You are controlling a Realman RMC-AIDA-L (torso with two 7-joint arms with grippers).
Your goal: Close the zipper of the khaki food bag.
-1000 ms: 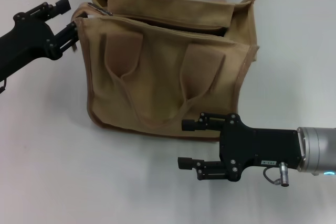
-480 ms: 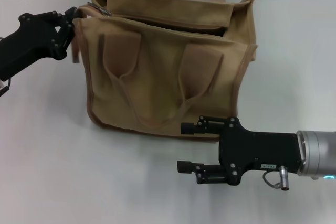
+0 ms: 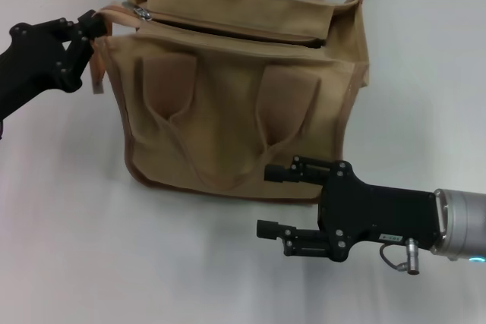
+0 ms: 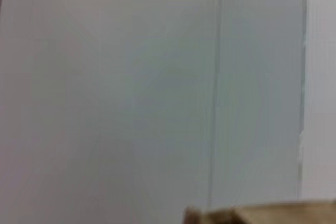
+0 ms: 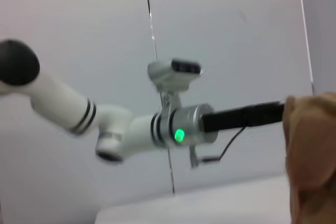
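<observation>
The khaki food bag stands on the white table with its handles hanging down the front. Its zipper runs along the top panel, with a dark open gap toward the right end. The silver pull tab sits at the left end. My left gripper is shut on the bag's top left corner, just left of the pull tab. My right gripper is open and empty, low in front of the bag's lower right front. The bag also shows in the right wrist view and in the left wrist view.
A loose khaki strap end hangs by the bag's left side under my left gripper. The white table spreads out on all sides of the bag. The right wrist view shows my left arm reaching to the bag.
My left gripper went from open beside the bag's left corner to shut on it and drew it leftward. The bag's top now lies straighter. The right gripper hardly moved.
</observation>
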